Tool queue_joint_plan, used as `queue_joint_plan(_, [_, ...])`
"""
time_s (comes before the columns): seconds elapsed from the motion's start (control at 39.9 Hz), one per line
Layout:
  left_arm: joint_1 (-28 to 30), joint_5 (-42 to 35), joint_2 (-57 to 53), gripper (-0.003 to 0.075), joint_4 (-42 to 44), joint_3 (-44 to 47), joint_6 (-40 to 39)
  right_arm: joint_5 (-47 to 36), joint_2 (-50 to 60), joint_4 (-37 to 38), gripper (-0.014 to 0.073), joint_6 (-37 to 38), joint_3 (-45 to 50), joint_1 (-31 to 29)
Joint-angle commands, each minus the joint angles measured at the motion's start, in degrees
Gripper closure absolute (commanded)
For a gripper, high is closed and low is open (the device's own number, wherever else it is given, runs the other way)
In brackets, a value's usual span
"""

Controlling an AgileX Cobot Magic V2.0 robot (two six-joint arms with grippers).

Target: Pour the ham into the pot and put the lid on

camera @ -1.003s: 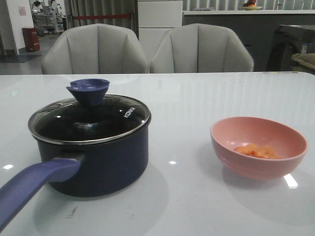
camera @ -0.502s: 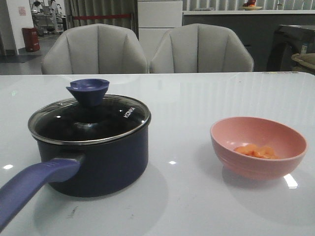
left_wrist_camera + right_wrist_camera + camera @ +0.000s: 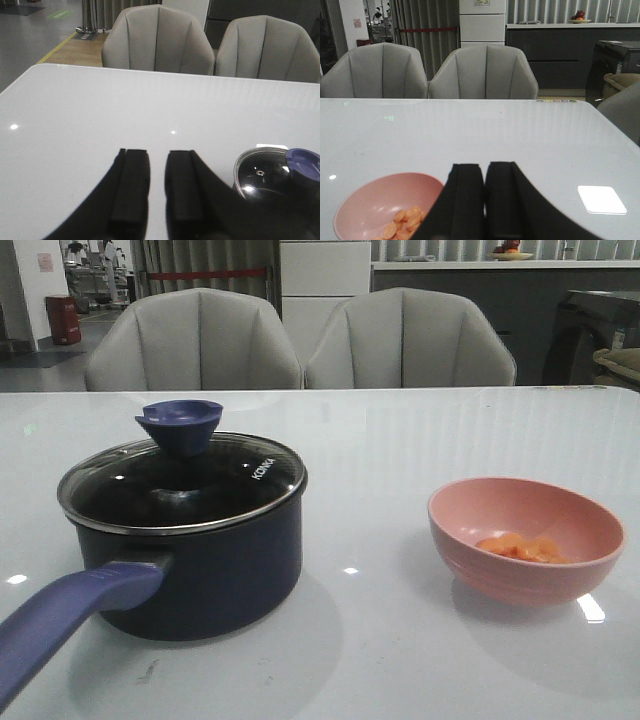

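Note:
The dark navy pot (image 3: 225, 570) stands at the left of the white table, its long blue-purple handle (image 3: 60, 625) pointing to the front left. The glass lid (image 3: 215, 485) with its blue knob (image 3: 180, 425) sits on the pot. The ham (image 3: 520, 547), several orange-pink slices, lies in a pink bowl (image 3: 500, 580) at the right. My left gripper (image 3: 157, 156) is nearly shut and empty above the table, with the lid (image 3: 257, 172) beside it. My right gripper (image 3: 485, 169) is shut and empty beside the bowl (image 3: 365, 200) with the ham (image 3: 402, 225). No gripper shows in the front view.
The white glossy table (image 3: 400, 450) reaches back to two grey chairs (image 3: 195, 340) (image 3: 410, 340). A dark counter (image 3: 470, 290) and a black appliance (image 3: 600, 330) stand behind at the right.

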State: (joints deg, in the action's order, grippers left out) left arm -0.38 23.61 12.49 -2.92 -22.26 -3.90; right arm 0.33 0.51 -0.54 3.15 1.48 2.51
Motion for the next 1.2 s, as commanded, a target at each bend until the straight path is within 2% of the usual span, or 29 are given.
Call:
queue_joint_plan(0.0, [0.0,-3.8,1.1,0.0331,-0.2,-1.6,-0.4,-4.0,1.1,0.5,0.0435,-0.1,0.6,-0.2])
queue_joint_plan(0.08, [0.0,-3.5,1.1,0.0204,-0.2,-1.6,-0.4,-4.0,1.1,0.5,0.0435,-0.1,0.6,-0.2])
queue_joint_plan(0.13, [0.0,-3.5,1.1,0.0152,-0.2,-1.6,-0.4,-4.0,1.1,0.5,0.0435,-0.1,0.6,-0.2])
queue_joint_plan(0.18, [0.0,-4.1,1.1,0.0131,-0.2,-1.6,-0.4,-4.0,1.1,0.5,0.0435,-0.1,0.6,-0.2])
queue_joint_plan(0.43, [0.0,-4.3,1.1,0.0136,-1.6,-0.6,-0.4,-4.0,1.1,0.5,0.0435,-0.1,0.6,-0.2])
queue_joint_plan(0.68, [-1.2,4.0,6.3,0.0106,-1.6,-5.1,-0.4,-3.9,1.1,0.5,0.0435,-0.1,0.6,-0.2])
queue_joint_plan(0.88, [-3.2,12.4,17.2,0.01,-1.6,-12.3,-0.4,-3.9,1.1,0.5,0.0435,-0.1,0.6,-0.2])
queue_joint_plan(1.18, [-3.5,21.7,35.3,0.0101,-7.5,-24.5,-0.4,-3.9,1.1,0.5,0.0435,-0.1,0.6,-0.2])
